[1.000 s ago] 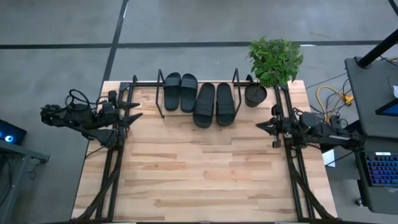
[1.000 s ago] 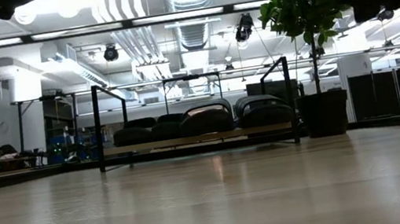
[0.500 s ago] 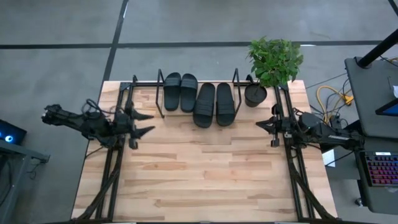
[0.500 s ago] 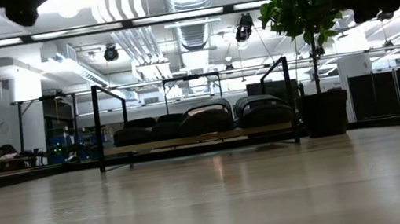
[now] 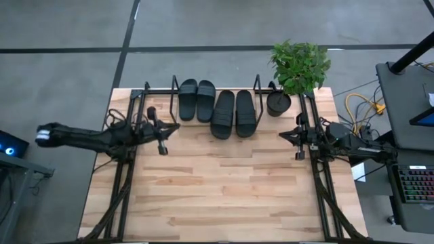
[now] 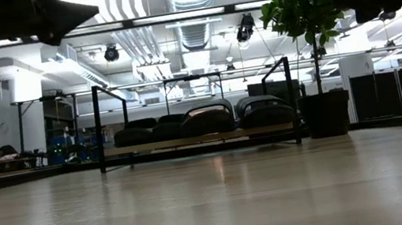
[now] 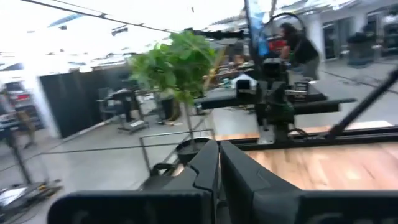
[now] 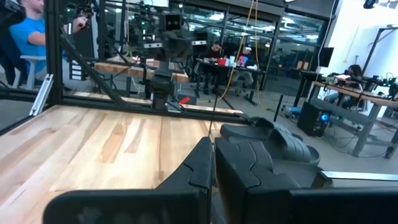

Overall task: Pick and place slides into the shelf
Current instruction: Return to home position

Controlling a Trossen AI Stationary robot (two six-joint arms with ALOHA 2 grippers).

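left pincer (image 7: 217, 152) and right pincer (image 8: 213, 148) seem shut by wrist views; overhead shows four slides (image 5: 223, 114) on shelf (image 5: 174, 102).

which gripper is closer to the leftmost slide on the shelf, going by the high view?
Left. The left gripper hovers just front-left of the leftmost slide. The right gripper is toward the right side of the table, beyond the other three slides.

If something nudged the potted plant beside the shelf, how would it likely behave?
The potted plant looks top-heavy: its foliage spreads wider than the small black pot, so a high push would probably tip it. A low push on the pot might slide it across the smooth wooden table instead. Neither the left claw nor the right claw touches it.
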